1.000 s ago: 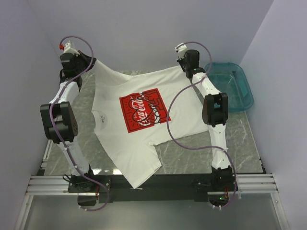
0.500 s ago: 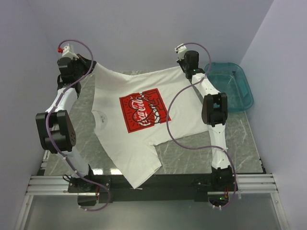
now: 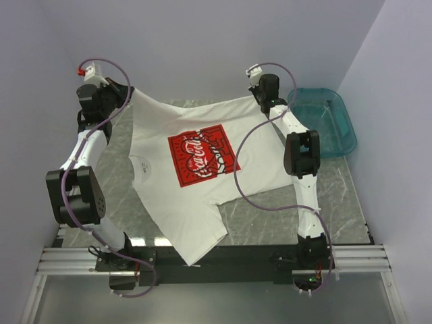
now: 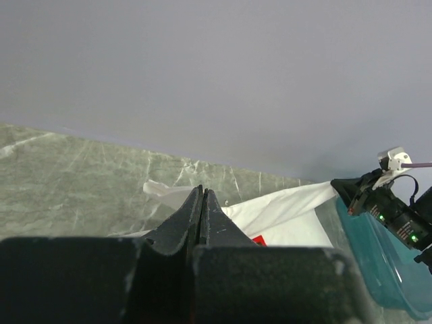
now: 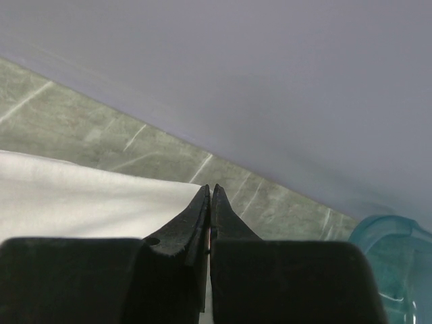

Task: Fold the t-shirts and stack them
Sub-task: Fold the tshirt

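T-shirt (image 3: 196, 169) held taut, left hand (image 4: 202, 194) pinching prob. sleeve end, right hand (image 5: 209, 191) pinching hem corner

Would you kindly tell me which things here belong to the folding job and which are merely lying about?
Part of the job: white short-sleeved t-shirt with red square Coca-Cola print; left gripper and right gripper, each shut on its edge.
Lying about: teal plastic basin, on the grey marbled table.

You faced a grey-green marbled table (image 3: 345, 197) with an aluminium rail (image 3: 67, 260) at its near edge, enclosed by plain lavender walls (image 3: 202, 37), evenly lit.
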